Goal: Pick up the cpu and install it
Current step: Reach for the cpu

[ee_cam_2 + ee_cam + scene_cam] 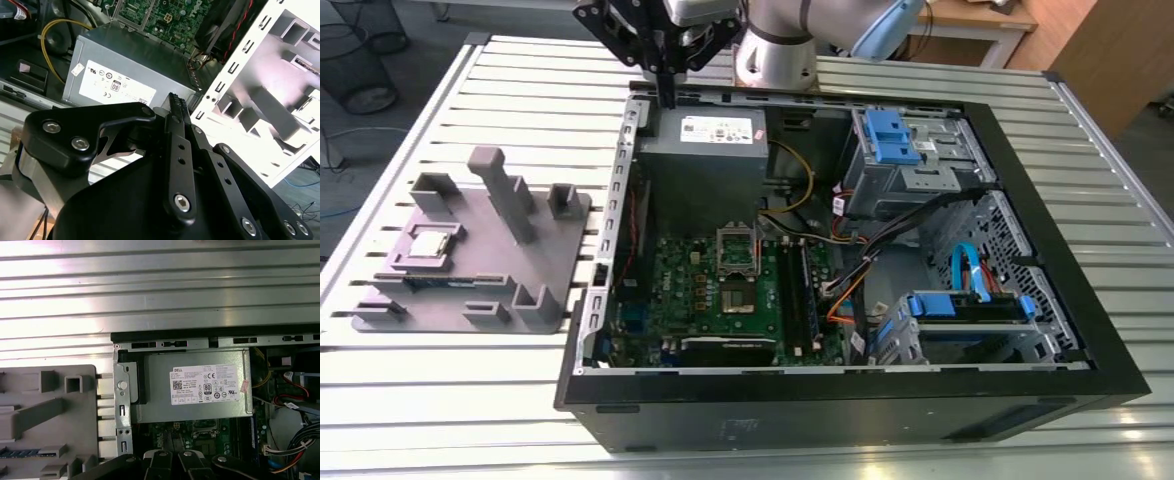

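The cpu (432, 243) is a small pale silvery square lying flat in a pocket of the gray fixture block (520, 270), at the exterior view's left, outside the computer case. My gripper (667, 96) hangs over the far rim of the open case, above the gray power supply (707, 140). Its black fingers (175, 107) are shut, pressed together, with nothing between them. The dark metal-framed socket (738, 250) sits on the green motherboard (707, 300) inside the case, well away from the gripper. The cpu is far from the gripper, toward the exterior view's lower left.
The black case (854, 400) lies open on a slatted metal table (454, 400). Inside are blue drive cages (894, 140), bundled cables (907, 240) and a yellow wire (55, 30). The fixture has tall posts (500, 190). The case's white perforated rim (121, 405) lies between fixture and power supply.
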Controlling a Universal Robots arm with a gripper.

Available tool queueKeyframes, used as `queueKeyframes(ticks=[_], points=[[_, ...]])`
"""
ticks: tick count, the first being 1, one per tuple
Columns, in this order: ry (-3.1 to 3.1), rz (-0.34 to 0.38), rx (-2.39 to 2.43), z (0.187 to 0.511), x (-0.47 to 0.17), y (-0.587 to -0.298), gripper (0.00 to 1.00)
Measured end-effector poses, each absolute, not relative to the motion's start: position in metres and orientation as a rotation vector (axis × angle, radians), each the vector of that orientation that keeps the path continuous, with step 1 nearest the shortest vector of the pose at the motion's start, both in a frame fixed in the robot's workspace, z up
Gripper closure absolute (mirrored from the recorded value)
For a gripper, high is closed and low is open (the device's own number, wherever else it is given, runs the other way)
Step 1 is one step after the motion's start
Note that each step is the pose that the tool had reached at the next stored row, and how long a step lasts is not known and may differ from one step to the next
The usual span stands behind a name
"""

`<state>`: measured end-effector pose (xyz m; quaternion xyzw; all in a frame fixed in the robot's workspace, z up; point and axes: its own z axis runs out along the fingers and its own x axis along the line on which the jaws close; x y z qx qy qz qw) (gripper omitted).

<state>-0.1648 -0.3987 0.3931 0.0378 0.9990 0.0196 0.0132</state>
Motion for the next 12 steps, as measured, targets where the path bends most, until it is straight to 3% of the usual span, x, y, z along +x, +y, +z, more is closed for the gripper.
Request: queueKeyframes(ticks=[12], points=[[3.112,0.061,0.118,0.393,-0.178,-0.399,0.89]])
